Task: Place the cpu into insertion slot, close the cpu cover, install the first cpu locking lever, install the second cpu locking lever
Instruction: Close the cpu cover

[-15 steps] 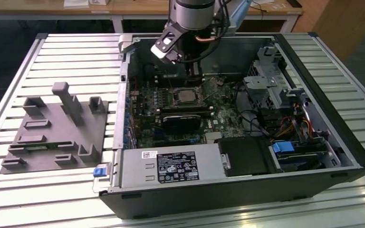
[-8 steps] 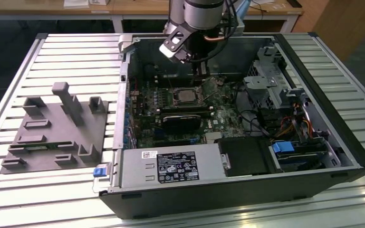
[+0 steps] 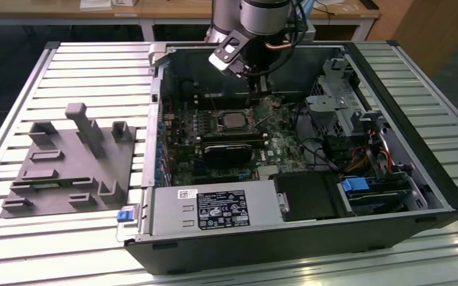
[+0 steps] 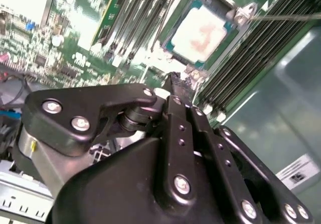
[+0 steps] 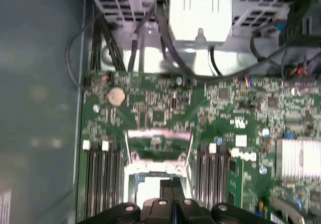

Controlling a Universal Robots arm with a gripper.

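The cpu (image 4: 203, 33), a flat square with a dull silver top and a thin green edge, sits in the slot (image 3: 217, 121) near the middle of the green circuit board (image 5: 225, 98). The cover (image 5: 158, 132), a thin shiny metal frame with a square window, is open and folded away from the slot. The black gripper (image 5: 172, 185) hangs close above the slot's edge, its slim fingers pressed together and empty.
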